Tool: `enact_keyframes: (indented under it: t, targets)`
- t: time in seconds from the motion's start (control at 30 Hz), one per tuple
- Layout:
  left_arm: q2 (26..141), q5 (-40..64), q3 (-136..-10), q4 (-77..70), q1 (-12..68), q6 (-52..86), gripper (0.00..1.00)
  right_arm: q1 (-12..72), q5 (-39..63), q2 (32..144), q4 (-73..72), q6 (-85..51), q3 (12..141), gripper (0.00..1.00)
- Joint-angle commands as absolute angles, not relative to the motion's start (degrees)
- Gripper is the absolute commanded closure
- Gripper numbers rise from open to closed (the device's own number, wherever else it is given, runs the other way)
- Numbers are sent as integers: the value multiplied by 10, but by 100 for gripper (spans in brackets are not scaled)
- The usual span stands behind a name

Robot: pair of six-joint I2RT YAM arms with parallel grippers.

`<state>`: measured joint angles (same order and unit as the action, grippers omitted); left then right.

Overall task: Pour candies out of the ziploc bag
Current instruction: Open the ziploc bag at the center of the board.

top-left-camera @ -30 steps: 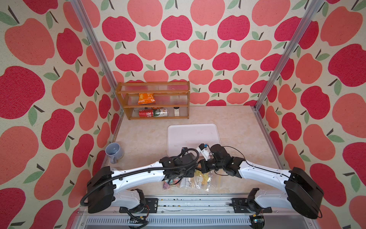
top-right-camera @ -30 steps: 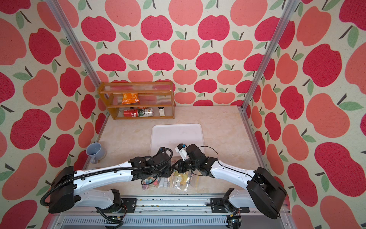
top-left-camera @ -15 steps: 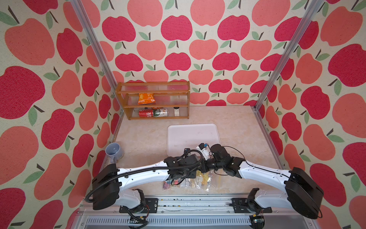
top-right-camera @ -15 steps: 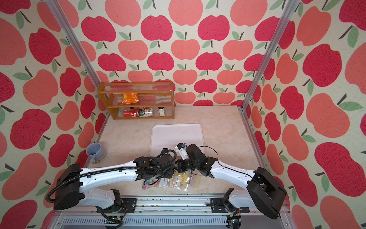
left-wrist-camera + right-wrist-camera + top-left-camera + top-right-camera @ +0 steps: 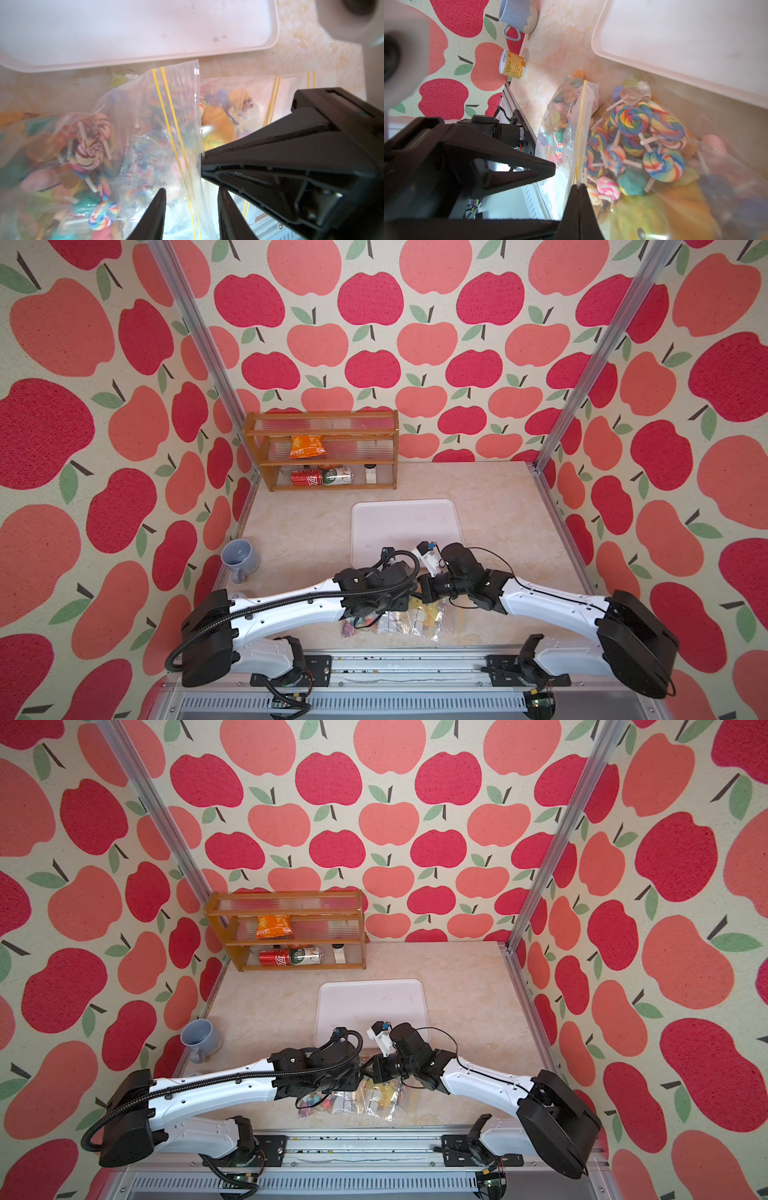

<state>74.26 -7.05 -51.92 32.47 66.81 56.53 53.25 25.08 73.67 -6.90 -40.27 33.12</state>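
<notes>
- Reading the right wrist view first: your right gripper has both fingers pressed together on the yellow zip strip of the ziploc bag.
- Same view shows the candies inside the film: rainbow swirl lollipops on pale sticks, plus a teal piece.
- The left wrist view gives you what that one can't. The left gripper has its fingers apart, the bag's twin yellow lines run through the gap, and no clamp is visible.
- It also shows a second clear bag just beside the first, with yellow-orange pieces in it.
- In both top views the arms cover both grippers, so you cannot tell either finger state there.
- There you see only part of the bag. It lies at the front edge of the tabletop, about mid-width, just in front of the white tray.
- Only the right wrist view shows a small yellow tin at the tabletop's left edge, near the blue mug.
- Only the top views show the wooden rack in the back-left corner, with an orange snack packet on its middle shelf.
</notes>
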Motion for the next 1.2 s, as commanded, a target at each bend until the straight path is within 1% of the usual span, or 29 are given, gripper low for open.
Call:
enact_keyframes:
  t: [0.0, 0.77, 0.9, 0.97, 1.17]
  targets:
    - [752, -77, -523, 328, 670, 569, 60, 539, 261, 736, -80, -412, 337, 100]
    - [758, -97, -509, 324, 679, 587, 64, 540, 270, 713, -90, -430, 337, 100]
    - [752, -102, -509, 330, 678, 589, 68, 540, 269, 712, -84, -426, 338, 100]
    - [747, -104, -507, 334, 679, 591, 72, 540, 265, 712, -84, -426, 336, 100]
    - [724, -108, -491, 334, 678, 599, 73, 540, 265, 717, -88, -426, 336, 100]
